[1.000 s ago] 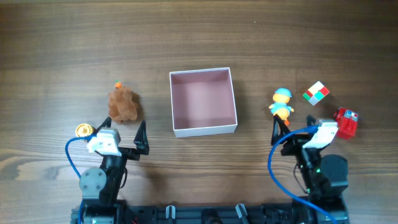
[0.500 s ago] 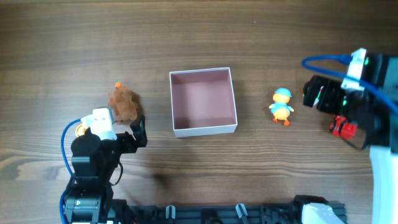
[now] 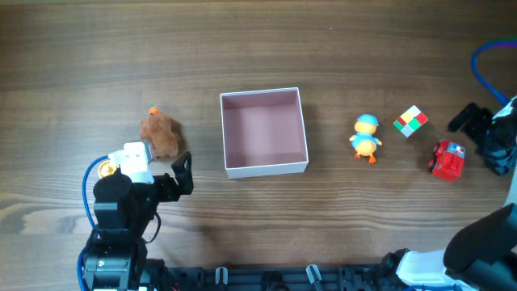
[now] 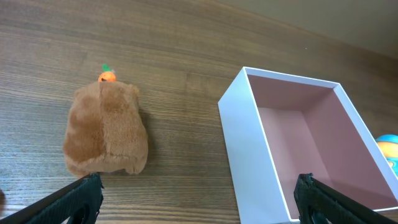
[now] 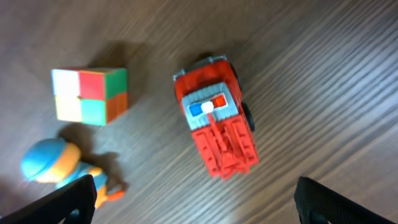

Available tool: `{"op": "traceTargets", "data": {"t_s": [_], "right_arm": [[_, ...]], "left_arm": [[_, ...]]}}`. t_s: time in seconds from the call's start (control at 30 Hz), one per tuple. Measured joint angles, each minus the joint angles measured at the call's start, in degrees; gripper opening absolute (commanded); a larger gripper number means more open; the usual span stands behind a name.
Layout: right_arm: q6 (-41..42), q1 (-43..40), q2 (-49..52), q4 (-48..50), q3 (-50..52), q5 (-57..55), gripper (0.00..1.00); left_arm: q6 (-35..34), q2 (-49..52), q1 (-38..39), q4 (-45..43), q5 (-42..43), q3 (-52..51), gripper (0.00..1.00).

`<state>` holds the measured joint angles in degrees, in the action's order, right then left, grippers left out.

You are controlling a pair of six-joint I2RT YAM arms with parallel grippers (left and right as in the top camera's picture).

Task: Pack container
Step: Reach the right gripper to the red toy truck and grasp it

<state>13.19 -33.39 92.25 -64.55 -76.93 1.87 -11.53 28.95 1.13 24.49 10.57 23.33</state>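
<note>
The container [image 3: 266,168], a square white box with a pink inside, stands mid-table with nothing in it; its white wall also shows in the left wrist view [image 4: 249,155]. A brown plush toy [image 3: 160,133] lies to its left. My left gripper [image 3: 155,168] is open and empty just in front of the plush [image 4: 106,127], its jaws [image 4: 196,202] stopping well short of the box. A duck toy [image 3: 366,137], a colour cube [image 3: 410,120] and a red fire truck [image 3: 447,158] lie to the container's right. My right gripper [image 3: 482,137] is open and empty beside the truck [image 5: 217,121].
A small gold round object [image 3: 108,169] sits by the left arm, partly hidden. The right wrist view shows the cube [image 5: 90,94] and the duck [image 5: 59,165] left of the truck. Blue cables loop from both arms. The table is bare wood elsewhere.
My right arm has swung from in front of the duck out to the table's right edge, beside the fire truck. My left arm has turned its gripper in place. No toy moved.
</note>
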Motion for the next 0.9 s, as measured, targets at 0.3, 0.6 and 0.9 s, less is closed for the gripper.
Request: {"op": "traceTargets", "data": {"t_s": [0.3, 0.6, 0.9], "right_arm": [[-4.96, 0.0, 0.17, 17.79, 14.6, 0.0, 1.0], [-5.53, 0.0, 6.47, 22.18, 15.08, 0.0, 0.9], [-5.57, 0.0, 7.08, 22.43, 15.08, -0.07, 0.57]], "left_arm": [[0.0, -0.02, 0.0, 0.0, 0.0, 0.04, 1.0], [0.0, 0.0, 0.0, 0.0, -0.02, 0.04, 1.0], [0.0, 0.0, 0.0, 0.0, -0.02, 0.04, 1.0]]}}
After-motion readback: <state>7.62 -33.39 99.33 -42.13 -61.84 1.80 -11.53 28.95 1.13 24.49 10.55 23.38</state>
